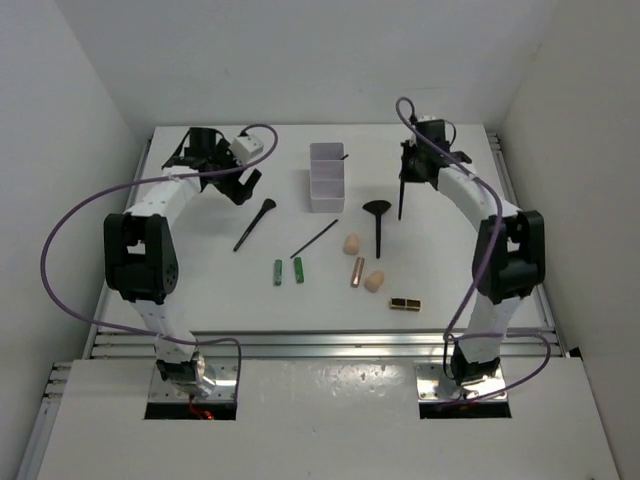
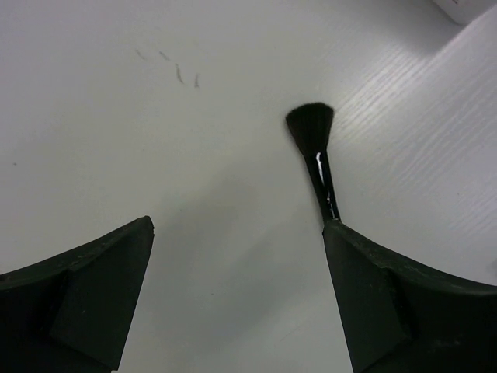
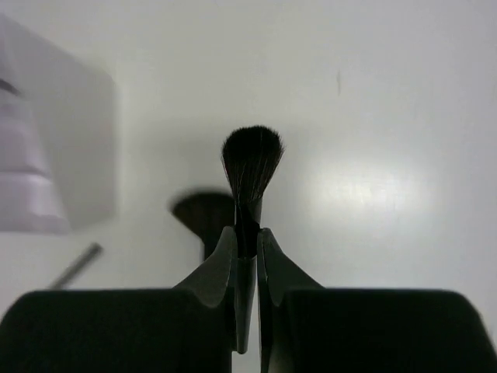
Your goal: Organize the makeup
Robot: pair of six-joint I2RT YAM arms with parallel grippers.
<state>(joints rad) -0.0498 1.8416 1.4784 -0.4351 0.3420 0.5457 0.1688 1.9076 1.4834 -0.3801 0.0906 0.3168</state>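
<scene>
Top view: on the white table (image 1: 200, 290) the left claw (image 1: 245, 185) hangs with its fingers apart, just at 11 o'clock of a round brush (image 1: 254, 225). This brush lies flat, with its bristles to 1 o'clock and its handle to 7 o'clock. The white box (image 1: 326, 176) stands at the middle back. Below it a thin pencil (image 1: 315, 239) lies slanted from 2 to 8 o'clock. The fan brush (image 1: 378, 228) has its head to 12 and its handle to 6. A first green tube (image 1: 278, 272), a second green tube (image 1: 299, 270) and the rose-gold tube (image 1: 357, 271) lie nearly along 12–6. The lipstick (image 1: 404, 303) lies along 3–9. The two peach sponges (image 1: 351, 243) are near the rose-gold tube. The right claw (image 1: 408, 170) is clamped on a small brush (image 1: 402, 202), which seems to hang toward 6 o'clock.

Left wrist view: the left claw (image 2: 237, 225) is wide apart above the table. The round brush (image 2: 320, 167) points its bristles to 12 o'clock, and its handle disappears behind the right finger.

Right wrist view: the right claw (image 3: 247, 237) pinches the small brush (image 3: 252, 159), whose bristles point to 12 o'clock. The blurred fan brush (image 3: 200, 214) is behind it, and the box (image 3: 54, 155) is at 9 o'clock.
</scene>
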